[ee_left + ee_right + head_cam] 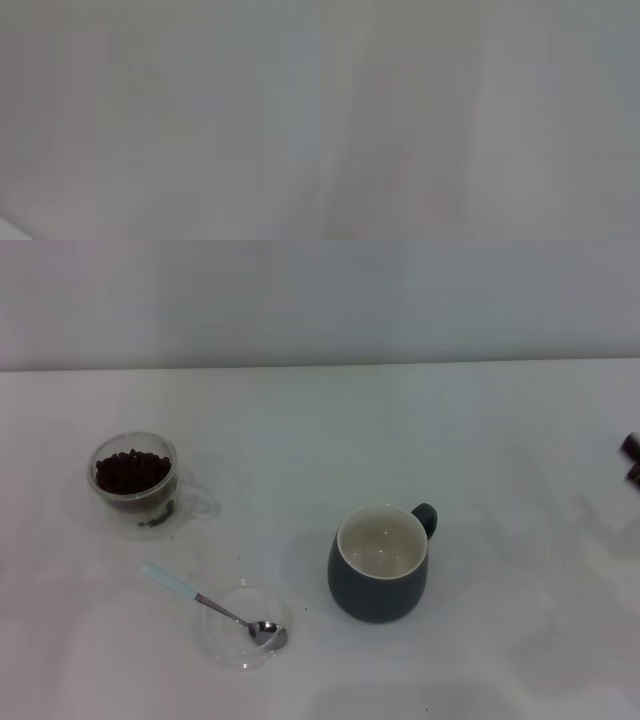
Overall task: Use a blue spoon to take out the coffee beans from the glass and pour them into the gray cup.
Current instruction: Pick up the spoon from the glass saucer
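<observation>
Tools: left unseen; right barely seen at bench's (480, 420) right edge (632, 458), spread or pinched cannot tell. Gray cup (378, 562) centre-right, empty. Glass (135, 483) far left, holding coffee beans (131, 471). Clear dish (243, 625) near front, cradling blue spoon (212, 605). Approach pale handle, pinch mid-length, lift level.

No text, label, brand, number or sign can be read anywhere in the views. The gray cup (378, 570), the glass (136, 483), the blue spoon (212, 604) and the table (480, 440) are all seen to be plain and unmarked. In both wrist views only a blank grey surface is shown, with nothing written on it.
</observation>
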You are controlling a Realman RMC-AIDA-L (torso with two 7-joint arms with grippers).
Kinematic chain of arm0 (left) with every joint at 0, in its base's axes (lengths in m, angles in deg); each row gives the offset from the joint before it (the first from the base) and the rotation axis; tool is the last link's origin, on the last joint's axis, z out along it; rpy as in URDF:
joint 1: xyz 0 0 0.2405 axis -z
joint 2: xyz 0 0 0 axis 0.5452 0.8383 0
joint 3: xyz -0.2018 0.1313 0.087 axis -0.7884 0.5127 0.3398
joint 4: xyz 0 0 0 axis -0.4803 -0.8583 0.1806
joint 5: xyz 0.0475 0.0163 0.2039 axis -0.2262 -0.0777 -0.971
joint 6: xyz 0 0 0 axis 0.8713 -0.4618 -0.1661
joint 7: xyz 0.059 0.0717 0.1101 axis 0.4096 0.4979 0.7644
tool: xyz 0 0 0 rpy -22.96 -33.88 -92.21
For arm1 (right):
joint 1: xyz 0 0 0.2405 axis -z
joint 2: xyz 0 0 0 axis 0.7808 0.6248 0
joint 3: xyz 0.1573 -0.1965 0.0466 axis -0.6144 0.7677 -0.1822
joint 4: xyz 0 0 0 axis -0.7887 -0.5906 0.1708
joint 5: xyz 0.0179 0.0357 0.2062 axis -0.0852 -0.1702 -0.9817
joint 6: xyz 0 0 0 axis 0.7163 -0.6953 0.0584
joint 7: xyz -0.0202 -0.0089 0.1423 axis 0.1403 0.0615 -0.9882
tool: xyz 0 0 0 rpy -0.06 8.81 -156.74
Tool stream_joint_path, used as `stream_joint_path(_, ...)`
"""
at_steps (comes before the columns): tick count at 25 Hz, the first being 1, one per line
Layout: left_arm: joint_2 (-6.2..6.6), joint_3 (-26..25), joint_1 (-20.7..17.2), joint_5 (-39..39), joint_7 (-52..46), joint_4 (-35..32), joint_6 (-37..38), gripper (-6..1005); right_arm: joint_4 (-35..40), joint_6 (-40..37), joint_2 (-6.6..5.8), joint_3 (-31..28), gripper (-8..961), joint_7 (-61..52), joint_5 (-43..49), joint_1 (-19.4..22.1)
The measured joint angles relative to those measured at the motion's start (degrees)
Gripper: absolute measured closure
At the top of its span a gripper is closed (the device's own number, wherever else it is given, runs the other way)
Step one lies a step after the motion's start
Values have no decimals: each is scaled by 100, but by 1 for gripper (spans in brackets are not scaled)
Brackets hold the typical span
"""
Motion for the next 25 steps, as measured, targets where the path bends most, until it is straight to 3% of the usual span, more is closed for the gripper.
stream_joint_path(5, -20, 775, 261, -3, -681, 507, 71, 385, 50, -9, -112, -552, 149, 289, 0, -241)
stream_joint_path(12, -53, 1512, 451, -11, -1913, 946, 43, 385, 50, 49, -277, -839, 151, 484, 0, -625)
stream_joint_path(25, -48, 1714, 456, -547, -2743, 1122, -397, 386, 153, 83, -343, -930, 150, 708, 0, -944)
